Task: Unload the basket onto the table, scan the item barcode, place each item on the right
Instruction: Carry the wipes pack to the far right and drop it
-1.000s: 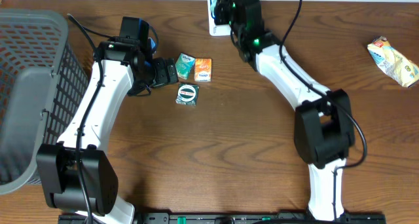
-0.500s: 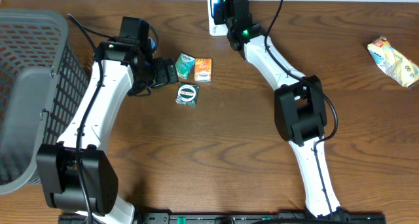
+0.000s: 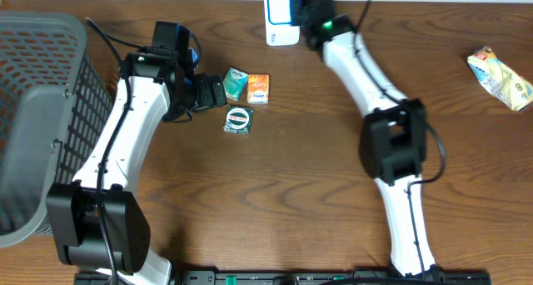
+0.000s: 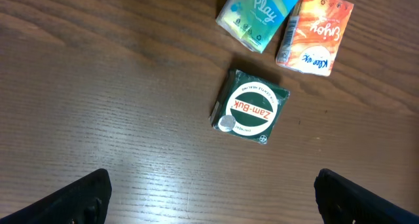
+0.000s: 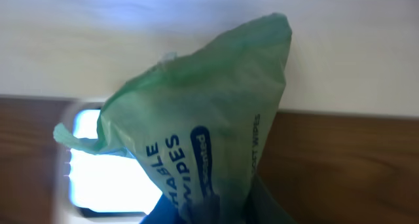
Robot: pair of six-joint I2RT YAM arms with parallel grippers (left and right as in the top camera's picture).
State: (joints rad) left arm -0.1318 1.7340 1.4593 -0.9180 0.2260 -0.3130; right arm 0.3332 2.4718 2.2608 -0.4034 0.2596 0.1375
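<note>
While a soft green plastic wipes pack (image 5: pixel 196 132) is pinched in the right claw (image 3: pixel 306 2), the white blue-lit scanner (image 3: pixel 281 20) is seen beside it at nine o'clock.

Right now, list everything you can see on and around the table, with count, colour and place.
basket: one, grey mesh, left edge
scanner: one, white with a lit blue screen, back edge, centre
wipes pack: one, green, held in the right end effector beside the scanner
Play tissue pack: one, green, left of centre
Kleenex tissue pack: one, orange, right beside the Play tissue pack
Zam-Buk box: one, dark green, just in front of the two tissue packs
crumpled packet: one, yellow and white, far right
table: one, brown wood
left end effector: one, black, open, beside the tissue packs
right end effector: one, black, shut on the wipes pack
</note>
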